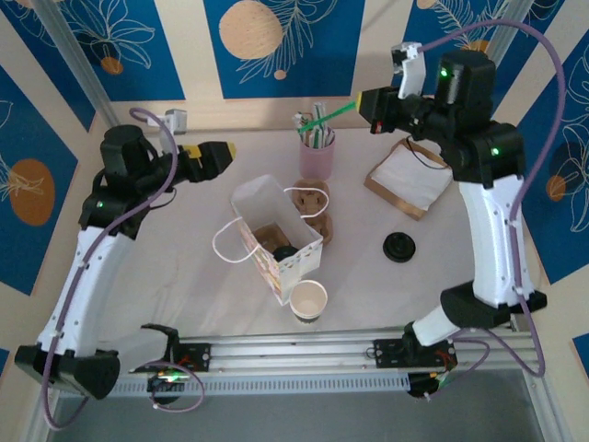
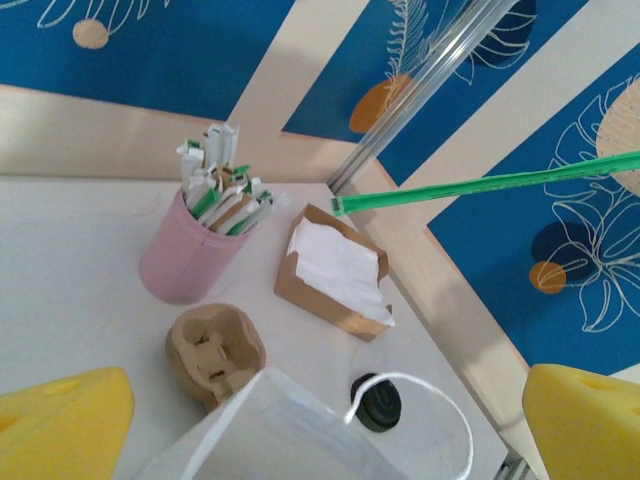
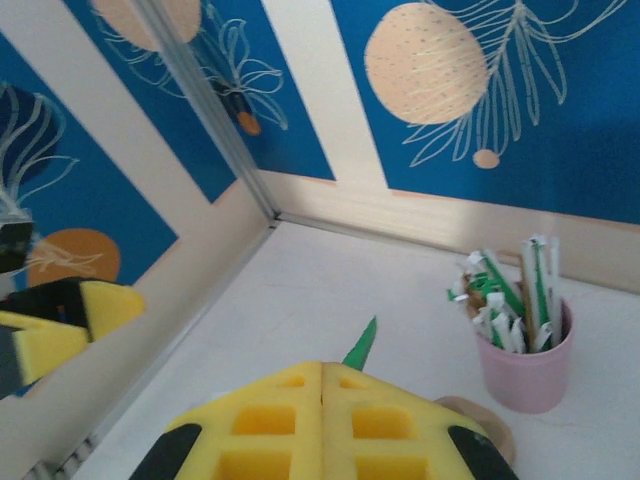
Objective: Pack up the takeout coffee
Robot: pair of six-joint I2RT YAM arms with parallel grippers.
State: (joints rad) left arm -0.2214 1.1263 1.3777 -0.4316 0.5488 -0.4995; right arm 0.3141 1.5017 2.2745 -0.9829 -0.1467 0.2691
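The takeout coffee [image 1: 284,251] shows as a round black lid inside the open white paper bag [image 1: 260,201], beside a brown carrier insert. My left gripper [image 1: 219,155] hangs open to the left of the bag and above it, its yellow pads [image 2: 62,420] wide apart with nothing between them and the bag's rim [image 2: 262,425] below. My right gripper [image 1: 365,103] is raised at the back right, shut on a green straw [image 1: 336,114] that points toward the pink cup. In the right wrist view, the straw's tip [image 3: 361,345] pokes out past the closed pads [image 3: 322,400].
A pink cup of straws [image 1: 316,155] stands behind the bag. A cardboard carrier [image 1: 311,208] lies at the bag's back right corner. A lidless white cup [image 1: 308,299] stands at the bag's near corner. A loose black lid [image 1: 399,247] and a napkin box [image 1: 409,177] lie at the right.
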